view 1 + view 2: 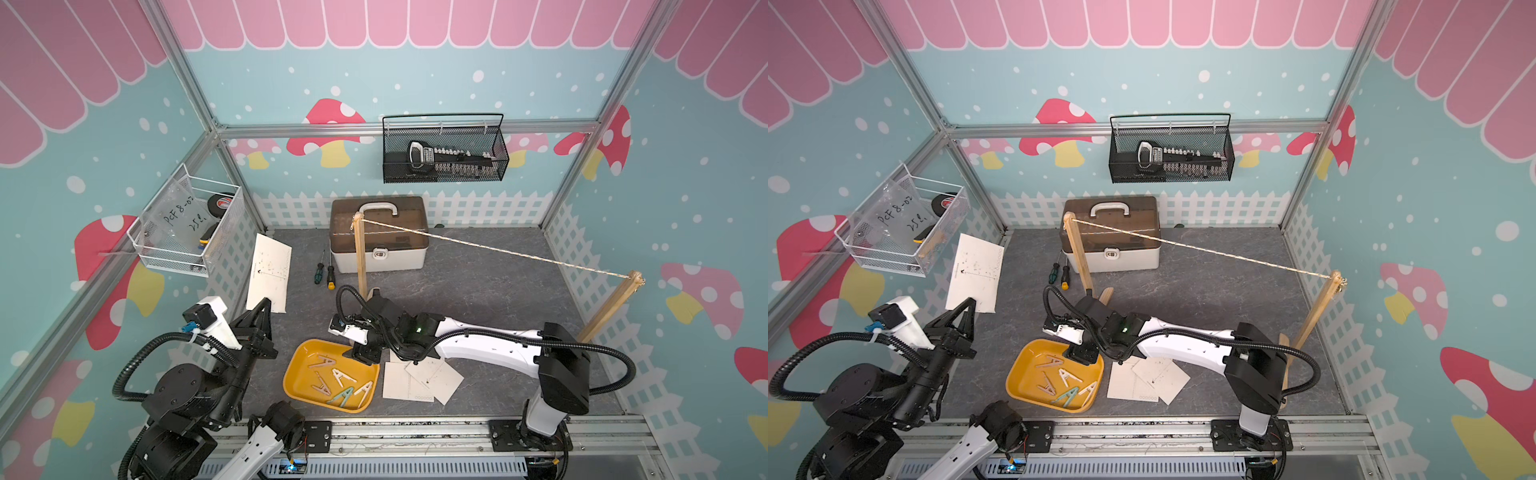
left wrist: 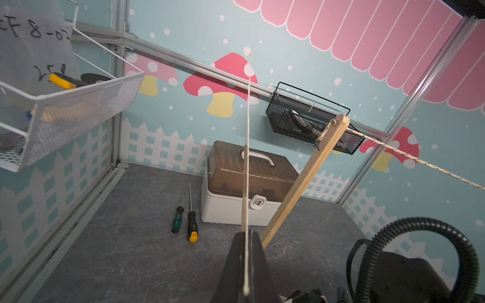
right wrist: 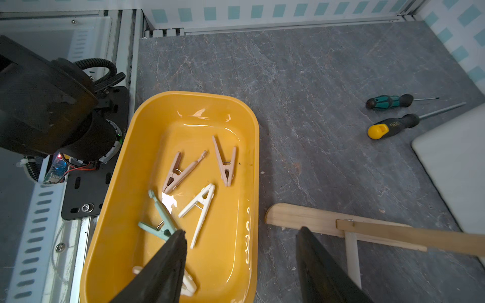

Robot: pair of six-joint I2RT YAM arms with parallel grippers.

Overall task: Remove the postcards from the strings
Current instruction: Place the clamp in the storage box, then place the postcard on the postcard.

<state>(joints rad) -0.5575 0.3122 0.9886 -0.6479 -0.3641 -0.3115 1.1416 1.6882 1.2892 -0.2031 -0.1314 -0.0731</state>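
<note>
**Last postcard in the left jaws, string bare**

A thin beige-and-white string [image 1: 498, 249] [image 1: 1204, 248] runs taut between two light wooden posts [image 1: 360, 257] [image 1: 611, 307] standing on a grey marbled desk [image 1: 478, 299]. Nothing hangs from it.

The left jaws are pressed together on the lower edge of one cream-white postcard [image 1: 270, 272] [image 1: 976, 272]. The card stands raised above the desk near the left wall, well apart from the string. In the left wrist view it shows edge-on, as a thin pale line [image 2: 246, 157] rising from between the black jaws.

The other postcards [image 1: 415, 384] [image 1: 1142, 382] lie flat in a loose, overlapping pile on the desk, just to the right of a yellow tray [image 1: 295, 374] [image 3: 252, 157]. The right arm reaches across above the pile.

The right jaws are spread with nothing between them. In the right wrist view one of them sits over the tray and the other over the desk beside it, close to a post's wooden foot [image 3: 301, 217].

Five pastel clothes pegs [image 1: 336, 378] [image 3: 199, 207] lie in the tray: two pinkish, one white, one green, and one pale peg partly hidden.

Behind, a white toolbox [image 1: 378, 241] with a brown lid sits at the back of the desk, with two screwdrivers [image 1: 324, 274] beside it.
</note>
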